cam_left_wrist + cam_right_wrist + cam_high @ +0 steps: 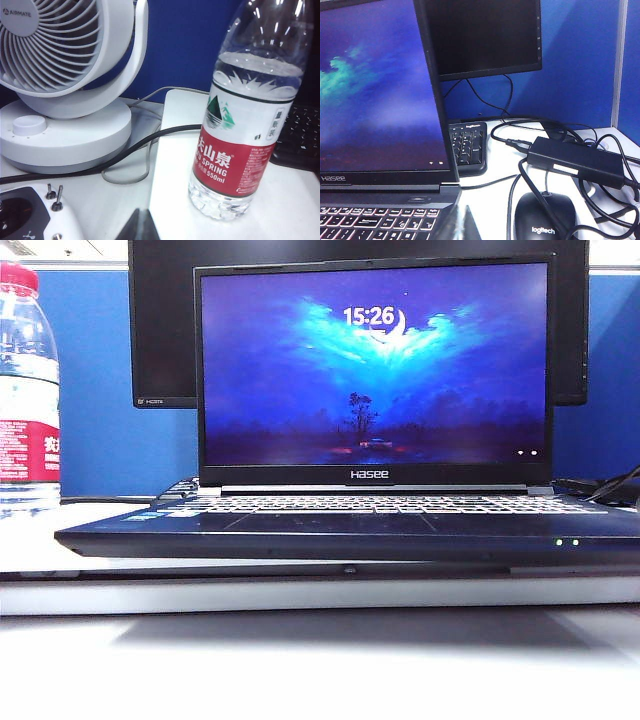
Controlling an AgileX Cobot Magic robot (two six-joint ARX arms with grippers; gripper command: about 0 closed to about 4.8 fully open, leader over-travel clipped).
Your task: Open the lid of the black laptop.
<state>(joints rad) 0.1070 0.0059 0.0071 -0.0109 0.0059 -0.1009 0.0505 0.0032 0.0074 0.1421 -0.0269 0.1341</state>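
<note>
We count one wide slim black laptop [350, 525] mid-table, its thin black lid [375, 370] upright and lit, showing 15:26. Behind stands one larger black monitor [485, 37]. One clear water bottle with a red label [245, 125] stands left, beside one white desk fan [65, 75]. At right lie one black keyboard [468, 147], one black mouse [545, 217] and one black power brick [575, 160]. Only a dark tip of the left gripper [142, 227] and right gripper [465, 225] shows; we cannot tell whether either is clenched or released.

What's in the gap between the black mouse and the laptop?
In the right wrist view, bare white table crossed by one black cable lies between the mouse and the black laptop.
</note>
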